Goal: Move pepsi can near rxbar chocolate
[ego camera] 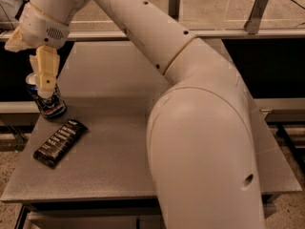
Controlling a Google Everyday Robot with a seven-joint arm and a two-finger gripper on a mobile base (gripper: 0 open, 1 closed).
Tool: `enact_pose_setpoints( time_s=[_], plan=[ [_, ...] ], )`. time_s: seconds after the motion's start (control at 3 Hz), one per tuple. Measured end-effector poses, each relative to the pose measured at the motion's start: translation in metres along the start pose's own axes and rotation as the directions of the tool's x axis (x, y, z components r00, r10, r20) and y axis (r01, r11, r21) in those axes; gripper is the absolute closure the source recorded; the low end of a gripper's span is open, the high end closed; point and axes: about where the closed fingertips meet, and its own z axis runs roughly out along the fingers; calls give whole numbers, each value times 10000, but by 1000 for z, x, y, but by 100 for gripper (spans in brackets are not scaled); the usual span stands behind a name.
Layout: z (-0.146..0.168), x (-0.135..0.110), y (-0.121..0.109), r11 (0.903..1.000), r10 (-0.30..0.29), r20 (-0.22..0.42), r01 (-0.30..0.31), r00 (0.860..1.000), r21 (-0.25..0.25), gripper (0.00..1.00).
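The robot's big white arm reaches across the grey worktop. Its gripper hangs right over the pepsi can and points down at a slant. A pale part of the gripper covers the front of the can's top half, so only the blue bottom half and a bit of the silver top show. I cannot tell how the jaws stand. They may be holding the can, or they may be loose around it.

The can looks to be standing upright on the worktop, close to the worktop's left edge. The chocolate bar lies flat just beside the can, on the side nearer the front of the worktop. It lies at a slant. I think there is a thin gap between the can and the bar, so they are not touching.

The can is already very close to the bar, so I think the job is at its last step. What is left is to let go, if the jaws have not done so yet, and pull away.

Pulling away needs care. The gripper should go straight up from the can, not sideways. A bump could tip the can onto the bar or push it off the edge.
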Motion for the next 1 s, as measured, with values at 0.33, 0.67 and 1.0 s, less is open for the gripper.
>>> enact_pose_setpoints(
  time_s=[0.33,0.67,1.0],
  plan=[
    [-41,-14,6,9976,4,-854,55,9963,686,0],
    [-82,-20,22,9848,353,-1549,-80,9873,1733,0],
    [-86,-24,21,9812,347,-1570,-38,9870,1931,0]
  ],
)
